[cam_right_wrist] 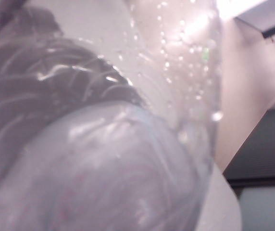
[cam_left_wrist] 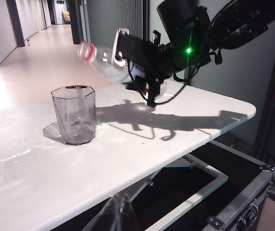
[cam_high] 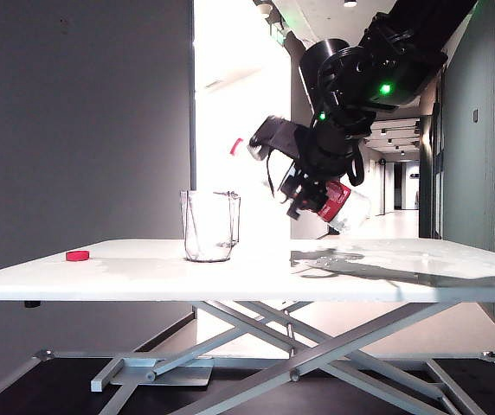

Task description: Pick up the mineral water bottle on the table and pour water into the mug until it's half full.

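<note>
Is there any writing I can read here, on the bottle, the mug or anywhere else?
No text here can be read.
Bottle label, held tilted by the right gripper above the table: red shows, but the lettering is too small and blurred.
Mug: plain glass, no markings seen.
Red cap: no print visible.
Green ceiling sign in the corridor: too small to read.
Left gripper: only its blurred fingertips in view.

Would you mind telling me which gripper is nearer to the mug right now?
Right. The right gripper holds the tilted bottle in the air beside and above the mug. The left gripper shows only its fingertips, at the bottom of the left wrist view, farther from the mug.
</note>
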Available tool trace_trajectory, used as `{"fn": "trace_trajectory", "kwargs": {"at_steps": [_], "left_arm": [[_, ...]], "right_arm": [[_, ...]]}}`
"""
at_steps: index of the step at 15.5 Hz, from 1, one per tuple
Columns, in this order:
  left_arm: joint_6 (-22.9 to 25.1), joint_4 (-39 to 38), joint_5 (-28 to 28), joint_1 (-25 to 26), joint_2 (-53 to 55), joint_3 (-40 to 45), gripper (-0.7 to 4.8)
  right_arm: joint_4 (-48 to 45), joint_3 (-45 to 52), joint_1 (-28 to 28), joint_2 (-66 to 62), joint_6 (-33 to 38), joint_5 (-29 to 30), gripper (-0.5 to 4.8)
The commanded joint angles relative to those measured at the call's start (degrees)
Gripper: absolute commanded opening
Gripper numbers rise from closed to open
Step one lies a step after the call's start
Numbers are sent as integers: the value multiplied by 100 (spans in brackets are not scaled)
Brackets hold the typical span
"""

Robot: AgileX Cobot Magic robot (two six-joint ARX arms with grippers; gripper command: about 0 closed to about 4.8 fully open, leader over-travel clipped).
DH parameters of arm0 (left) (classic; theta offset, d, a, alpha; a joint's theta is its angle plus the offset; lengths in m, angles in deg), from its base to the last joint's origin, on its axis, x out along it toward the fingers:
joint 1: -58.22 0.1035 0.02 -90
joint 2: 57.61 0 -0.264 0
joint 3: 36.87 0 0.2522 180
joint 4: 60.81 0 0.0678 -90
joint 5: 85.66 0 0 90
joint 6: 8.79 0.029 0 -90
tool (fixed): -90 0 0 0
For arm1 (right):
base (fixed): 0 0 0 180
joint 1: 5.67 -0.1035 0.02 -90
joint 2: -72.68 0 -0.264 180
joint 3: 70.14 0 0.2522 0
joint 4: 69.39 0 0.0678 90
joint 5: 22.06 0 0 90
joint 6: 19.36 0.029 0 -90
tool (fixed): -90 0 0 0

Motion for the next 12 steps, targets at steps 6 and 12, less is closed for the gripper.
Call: {"fn": "trace_trajectory", "kwargs": {"at_steps": [6, 12], "left_arm": [[-13, 46, -31, -2, 4, -11, -5], [-13, 46, -31, -2, 4, -11, -5]], "right_arm": [[-326, -59, -48, 105, -1421, -643, 201], [-498, -133, -50, 105, -2656, -1025, 201]]}}
